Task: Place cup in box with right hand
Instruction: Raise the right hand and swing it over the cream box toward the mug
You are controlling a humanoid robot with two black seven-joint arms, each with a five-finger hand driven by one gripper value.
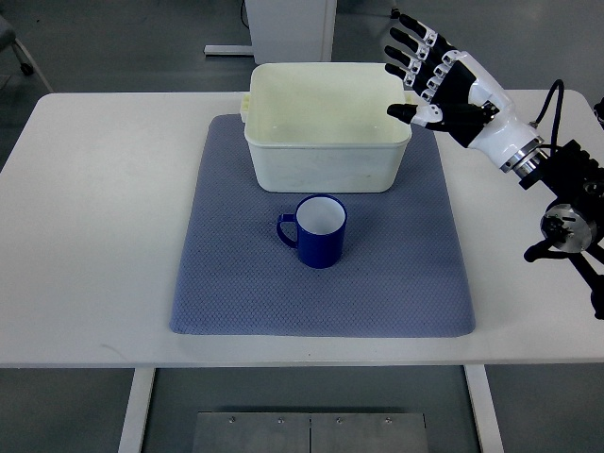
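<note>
A dark blue cup [320, 231] with a white inside stands upright on the blue-grey mat [236, 283], its handle pointing left. A cream plastic box [326, 162], open and empty, sits just behind the cup on the mat's far part. My right hand [422, 71] is raised over the box's right rim, fingers spread and holding nothing. Its arm comes in from the right edge. The cup is well left of and nearer than the hand. The left arm does not show.
The mat lies on a white table [94, 236]. Black arm joints and cable [566, 203] hang over the table's right side. A white stand base [283, 28] is on the floor beyond the table's far edge.
</note>
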